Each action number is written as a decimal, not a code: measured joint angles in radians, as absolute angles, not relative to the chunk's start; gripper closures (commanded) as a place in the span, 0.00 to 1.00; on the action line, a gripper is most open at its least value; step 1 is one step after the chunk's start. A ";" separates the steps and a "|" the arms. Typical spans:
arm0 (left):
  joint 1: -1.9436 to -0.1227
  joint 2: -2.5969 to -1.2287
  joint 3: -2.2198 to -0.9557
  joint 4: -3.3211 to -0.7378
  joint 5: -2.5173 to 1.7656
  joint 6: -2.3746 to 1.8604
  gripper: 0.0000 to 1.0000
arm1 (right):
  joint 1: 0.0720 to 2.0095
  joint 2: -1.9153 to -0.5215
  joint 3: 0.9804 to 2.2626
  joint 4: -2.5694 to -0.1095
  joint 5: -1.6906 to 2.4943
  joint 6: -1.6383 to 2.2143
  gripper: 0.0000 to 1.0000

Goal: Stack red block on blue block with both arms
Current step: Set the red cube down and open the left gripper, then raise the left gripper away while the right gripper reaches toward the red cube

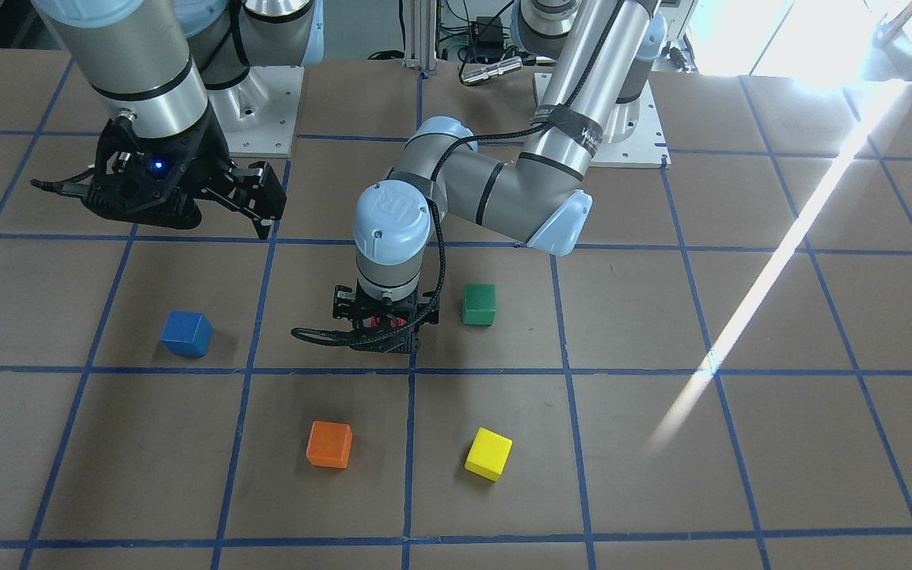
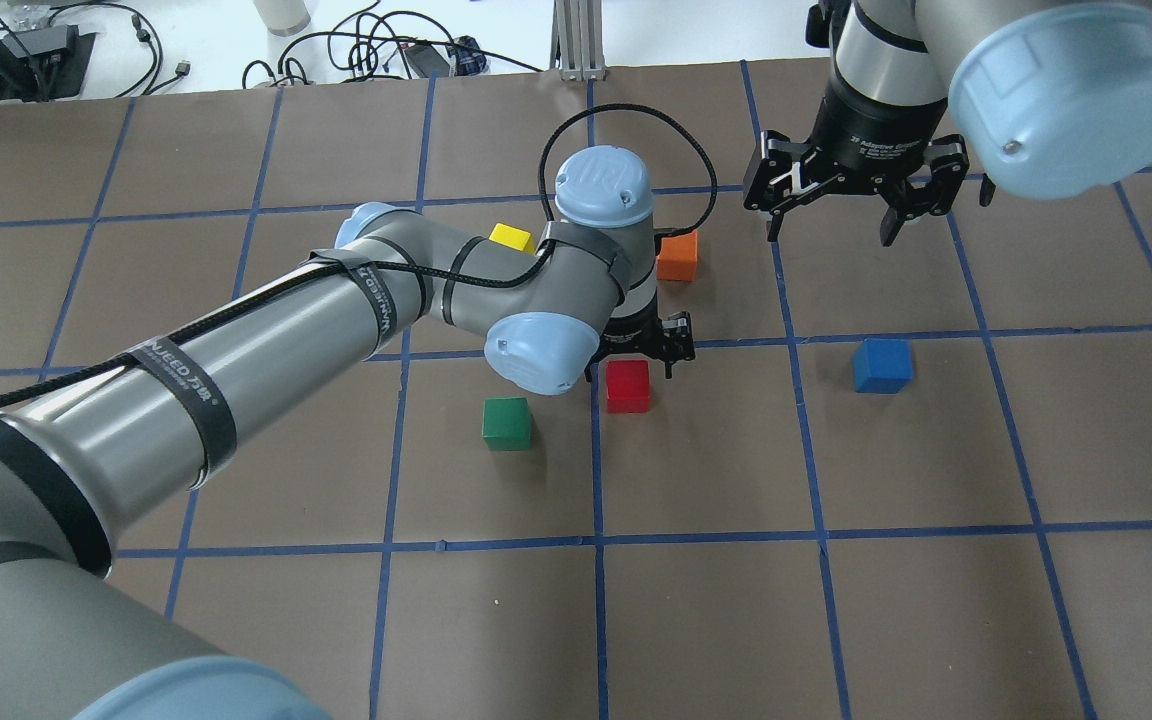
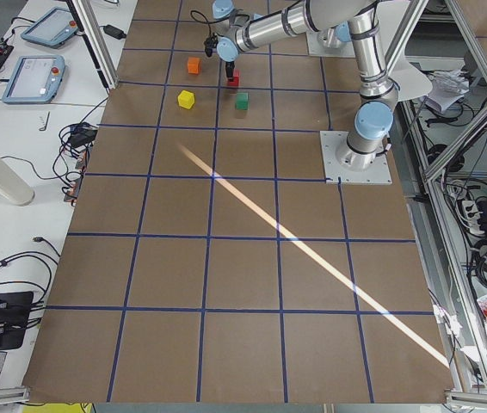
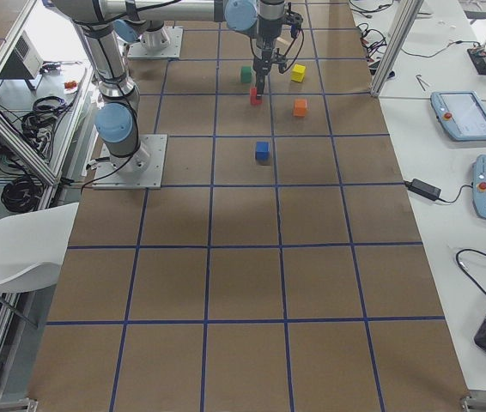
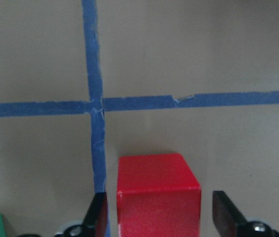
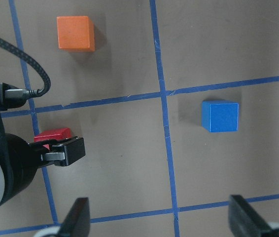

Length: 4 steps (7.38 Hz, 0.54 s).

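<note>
The red block (image 5: 158, 197) rests on the table between the fingers of my left gripper (image 1: 381, 326), which is lowered around it and open, with a narrow gap on each side. The red block also shows in the overhead view (image 2: 628, 386). The blue block (image 2: 882, 365) sits alone on the table to the robot's right of the red block, and shows in the front view (image 1: 187, 333) and the right wrist view (image 6: 220, 116). My right gripper (image 2: 831, 235) hangs open and empty well above the table, beyond the blue block.
A green block (image 2: 507, 423) lies just to the robot's left of the red block. An orange block (image 2: 677, 256) and a yellow block (image 2: 511, 238) lie farther out on the table. Blue tape lines cross the brown table.
</note>
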<state>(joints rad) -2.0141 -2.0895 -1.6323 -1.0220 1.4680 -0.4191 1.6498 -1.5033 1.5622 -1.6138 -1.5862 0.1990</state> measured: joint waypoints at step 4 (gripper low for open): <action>-1.857 -1.926 -1.620 -1.179 1.511 -0.337 0.00 | 1.677 -1.496 1.569 -1.614 -1.576 0.272 0.00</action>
<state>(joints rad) -1.8566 -1.9260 -1.6204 -1.1785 1.5108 -0.3369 1.6768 -1.4964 1.5691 -1.6137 -1.5760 0.2722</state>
